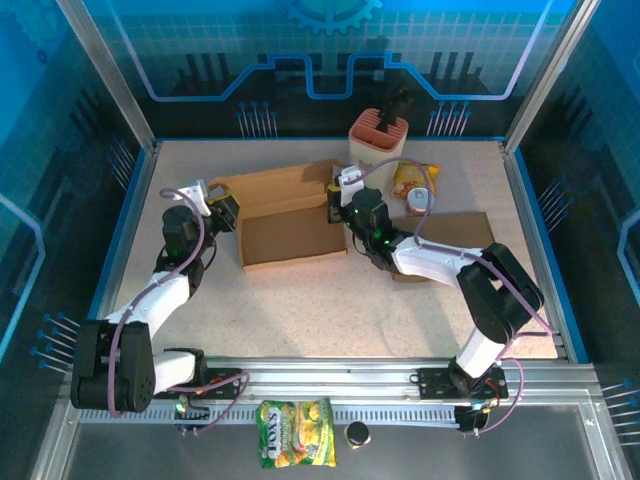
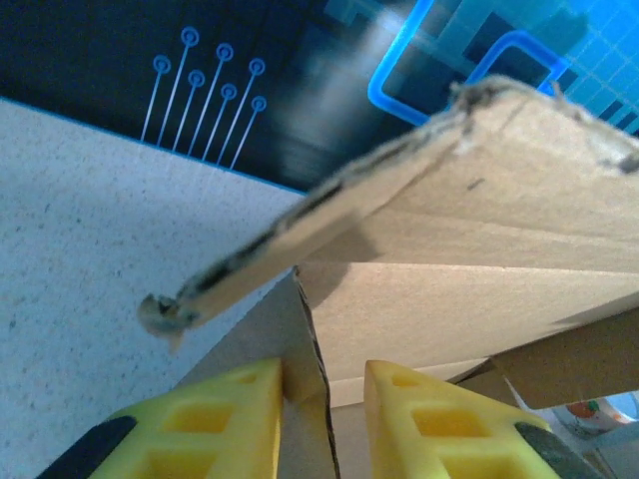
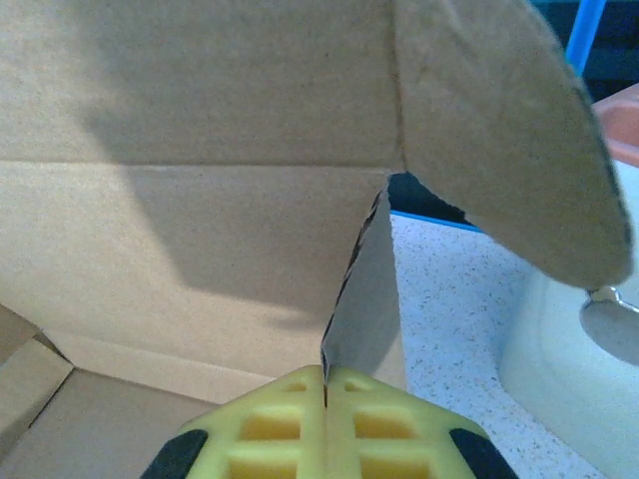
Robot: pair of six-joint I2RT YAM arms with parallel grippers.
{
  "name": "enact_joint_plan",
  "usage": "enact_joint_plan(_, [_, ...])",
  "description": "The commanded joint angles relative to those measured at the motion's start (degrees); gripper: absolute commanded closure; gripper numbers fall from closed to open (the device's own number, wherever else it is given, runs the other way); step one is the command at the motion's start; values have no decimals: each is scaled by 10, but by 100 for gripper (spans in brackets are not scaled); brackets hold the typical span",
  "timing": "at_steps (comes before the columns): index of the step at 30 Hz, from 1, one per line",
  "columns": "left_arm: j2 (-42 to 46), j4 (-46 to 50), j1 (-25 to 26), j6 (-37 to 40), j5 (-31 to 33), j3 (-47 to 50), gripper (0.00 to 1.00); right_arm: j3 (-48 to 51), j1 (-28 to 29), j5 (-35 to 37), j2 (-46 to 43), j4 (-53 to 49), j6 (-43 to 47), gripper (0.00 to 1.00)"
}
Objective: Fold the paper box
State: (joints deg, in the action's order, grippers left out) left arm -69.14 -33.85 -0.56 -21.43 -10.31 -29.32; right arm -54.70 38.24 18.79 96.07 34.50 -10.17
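Sitting in the middle of the bench [image 1: 300, 300], flaps up, between both arms: cardboard box [image 1: 290, 225]. Right end effector [image 3: 325, 374] clenched on the thin edge of the box's right wall. Left end effector [image 2: 321, 374] at the box's left end, released, fingers parted astride a wall edge, a gap beside one finger.

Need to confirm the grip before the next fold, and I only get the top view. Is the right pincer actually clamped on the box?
Observer: Yes. In the right wrist view the right pincer is shut on the edge of a box wall.
Operator: And the left one?
Observer: The left pincer is open, with a wall edge between its fingers and a gap on one side.
Operator: Anything above it?
Observer: A flap with a frayed edge slants over it.
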Motion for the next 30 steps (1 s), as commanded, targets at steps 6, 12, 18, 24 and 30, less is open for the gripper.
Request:
enact_joint_plan(6, [29,-8,10,-8,-35,35,72,8,30,18,-41,-41,-13,87])
enact_joint_plan(12, [41,18,14,-5,-23,42,72,-3,28,-12,-84,-175,-79,65])
enact_joint_plan(18, [56,52,19,22,-6,30,74,-53,11,-115,-135,-376,-187,35])
enact_joint_plan(24, [51,53,27,23,11,29,75,-118,-12,-225,-153,-556,-271,26])
enact_joint_plan(30, [47,47,29,27,18,28,75,-158,-25,-240,-202,-645,-296,15])
